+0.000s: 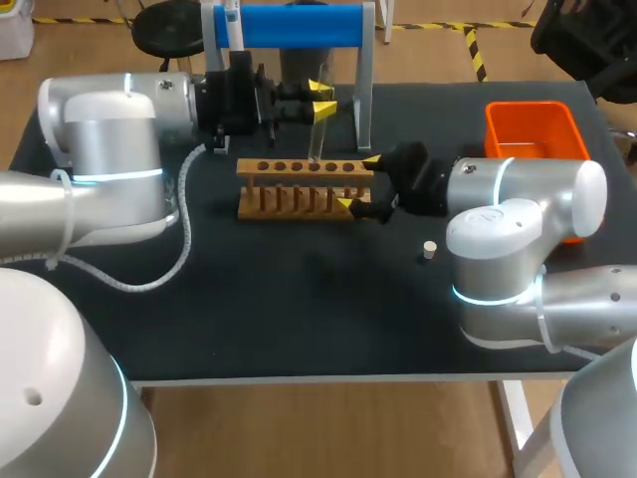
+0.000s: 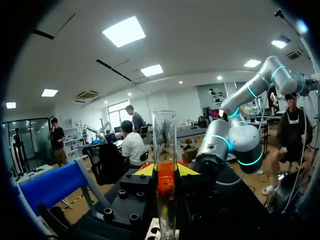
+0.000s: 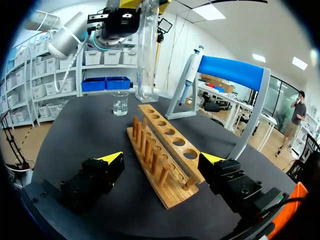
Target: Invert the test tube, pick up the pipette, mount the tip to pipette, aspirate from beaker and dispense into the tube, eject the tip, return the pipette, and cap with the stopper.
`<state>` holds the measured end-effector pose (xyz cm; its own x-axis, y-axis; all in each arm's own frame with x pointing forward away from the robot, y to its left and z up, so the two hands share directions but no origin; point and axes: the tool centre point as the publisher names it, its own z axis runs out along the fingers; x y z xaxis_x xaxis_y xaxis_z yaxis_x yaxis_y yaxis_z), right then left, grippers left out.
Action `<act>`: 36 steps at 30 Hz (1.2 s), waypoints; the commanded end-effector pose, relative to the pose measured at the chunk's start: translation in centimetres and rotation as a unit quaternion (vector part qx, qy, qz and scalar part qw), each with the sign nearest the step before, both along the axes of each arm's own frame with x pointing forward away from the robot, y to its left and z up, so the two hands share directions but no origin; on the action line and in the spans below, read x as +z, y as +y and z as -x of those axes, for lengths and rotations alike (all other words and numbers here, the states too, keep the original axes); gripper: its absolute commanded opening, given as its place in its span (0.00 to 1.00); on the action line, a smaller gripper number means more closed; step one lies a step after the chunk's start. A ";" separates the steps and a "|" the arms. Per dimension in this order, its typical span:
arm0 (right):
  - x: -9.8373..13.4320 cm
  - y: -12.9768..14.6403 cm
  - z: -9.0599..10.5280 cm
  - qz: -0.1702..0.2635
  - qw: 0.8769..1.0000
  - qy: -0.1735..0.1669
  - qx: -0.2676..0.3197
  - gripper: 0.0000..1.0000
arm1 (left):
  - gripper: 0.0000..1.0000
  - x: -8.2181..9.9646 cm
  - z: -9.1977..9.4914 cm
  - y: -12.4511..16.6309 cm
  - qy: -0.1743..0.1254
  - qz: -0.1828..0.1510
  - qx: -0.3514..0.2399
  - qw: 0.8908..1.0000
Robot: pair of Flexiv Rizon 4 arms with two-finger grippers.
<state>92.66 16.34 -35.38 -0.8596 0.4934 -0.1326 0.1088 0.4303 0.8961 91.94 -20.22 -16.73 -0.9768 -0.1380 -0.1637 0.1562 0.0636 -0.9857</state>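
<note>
Currently: left gripper [image 1: 321,100] is closed on the clear glass test tube [image 1: 317,139], both yellow tips pressing its wall from two sides. The tube hangs upright just above the light wooden test-tube rack [image 1: 299,189], over a hole toward the rack's 3 o'clock end. Cannot tell which end is the mouth.

Right gripper [image 1: 358,182] is wide open and holds nothing. Its fingers straddle that same end of the rack, not visibly touching it in the wrist view.

A small cream stopper [image 1: 429,249] lies on the black table [image 1: 299,319] at 4 o'clock from the rack. The white pipette [image 1: 232,20] hangs on the blue-barred stand [image 1: 299,25] at 12 o'clock.

Handling note (judgement): the tube is light, rigid, smooth-walled and brittle. It likely slips under a weak pinch and cracks under a hard one or a knock against the rack. Best hold is the mid-to-upper wall, gently, with the axis vertical for seating.
</note>
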 end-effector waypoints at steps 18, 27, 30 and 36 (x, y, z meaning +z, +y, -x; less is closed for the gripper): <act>-0.1 0.0 0.0 -0.002 1.000 -0.001 0.000 1.00 | 0.00 -2.6 -3.7 -0.3 0.013 0.024 0.008 1.000; -0.1 0.0 0.0 -0.002 1.000 -0.001 0.000 1.00 | 0.00 -3.3 -4.8 -0.2 0.016 0.025 0.012 0.999; -0.1 0.0 0.0 -0.002 1.000 -0.001 0.000 1.00 | 0.00 -3.4 -4.9 -0.1 0.017 0.025 0.013 0.999; -0.1 0.0 0.0 -0.002 1.000 -0.001 0.000 1.00 | 0.00 -3.8 -5.3 0.2 0.018 0.026 0.014 0.999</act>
